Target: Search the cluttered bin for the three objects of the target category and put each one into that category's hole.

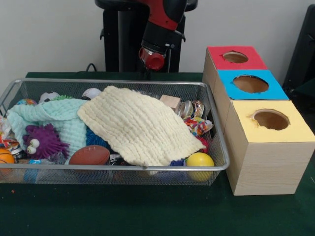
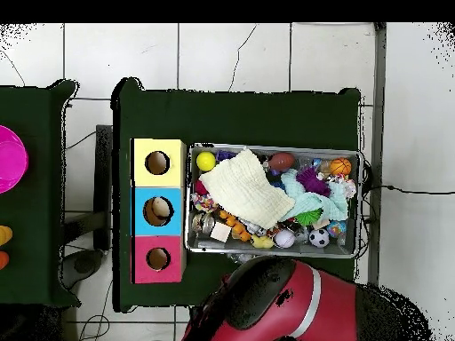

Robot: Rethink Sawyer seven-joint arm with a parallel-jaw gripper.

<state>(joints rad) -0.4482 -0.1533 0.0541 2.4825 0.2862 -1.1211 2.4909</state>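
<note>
The silver wire-mesh bin (image 1: 224, 158) lies on the green table, full of toys; it also shows in the overhead view (image 2: 359, 206). A cream knitted cloth (image 1: 140, 125) covers its middle and a mint cloth (image 1: 54, 118) lies to its left. A purple furry toy (image 1: 43, 141), a brown football (image 1: 89, 155), a yellow ball (image 1: 200, 160) and a wooden block (image 1: 170, 102) show around them. Three wooden boxes with holes stand beside the bin: red (image 1: 214, 51), blue (image 1: 226, 78), yellow (image 1: 246, 115). The red and black arm (image 1: 160, 29) hangs behind the bin's far rim. Its gripper shows.
In the overhead view the arm (image 2: 275, 302) covers the table edge below the bin. A pale thing shows inside the blue box's hole (image 2: 160, 211). A pink round object (image 2: 9, 160) sits on a second green table at the left.
</note>
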